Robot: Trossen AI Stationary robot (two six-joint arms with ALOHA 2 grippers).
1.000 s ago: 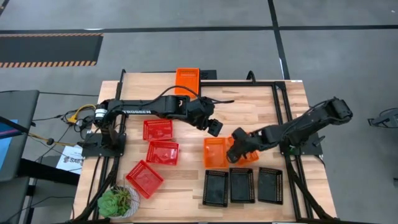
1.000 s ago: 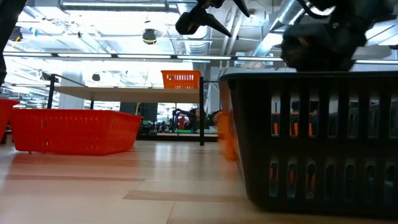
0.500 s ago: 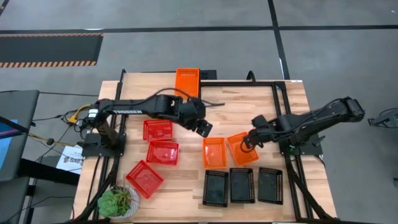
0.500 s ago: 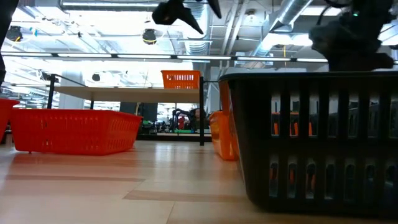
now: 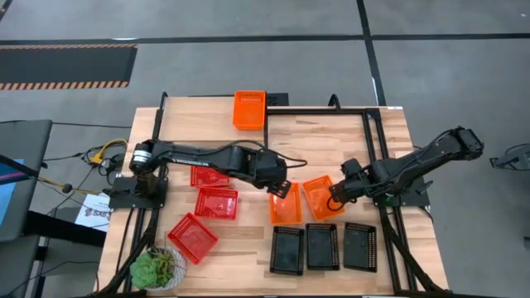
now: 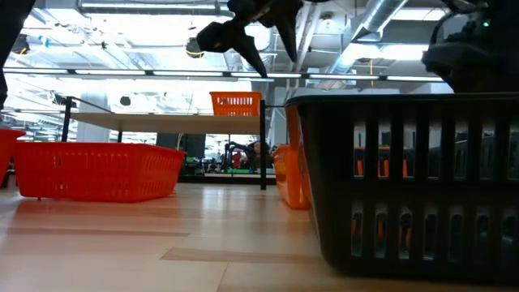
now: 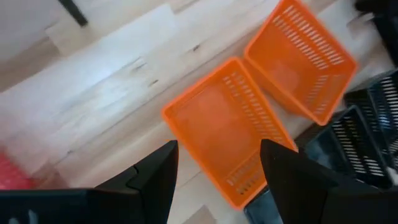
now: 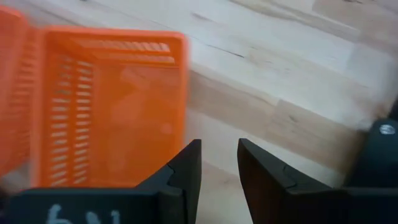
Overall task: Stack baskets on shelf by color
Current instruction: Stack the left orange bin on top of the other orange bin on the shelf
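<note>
One orange basket (image 5: 249, 109) stands on the shelf (image 5: 199, 112) at the table's far side. Two more orange baskets lie side by side on the table, the left one (image 5: 285, 204) and the right one (image 5: 322, 197), which is turned askew. My left gripper (image 5: 279, 187) hangs open above the left orange basket's far end (image 7: 205, 118), touching nothing. My right gripper (image 5: 338, 193) is just to the right of the right orange basket (image 8: 112, 106), with a narrow gap between its fingers and nothing in it. Three red baskets (image 5: 216, 203) lie on the left, three black baskets (image 5: 322, 246) along the near edge.
A green potted plant (image 5: 157, 266) stands at the near left corner. The black frame's bars (image 5: 374, 141) run along the table's right side. In the low view a black basket (image 6: 405, 178) fills the right foreground. Bare wood lies between the shelf and the orange baskets.
My left gripper has swung toward the table's near edge and sunk, tipping further down, and now hangs over the left orange basket. My right gripper has drawn back toward the table's right edge, off the right orange basket, which now lies uncovered and askew.
</note>
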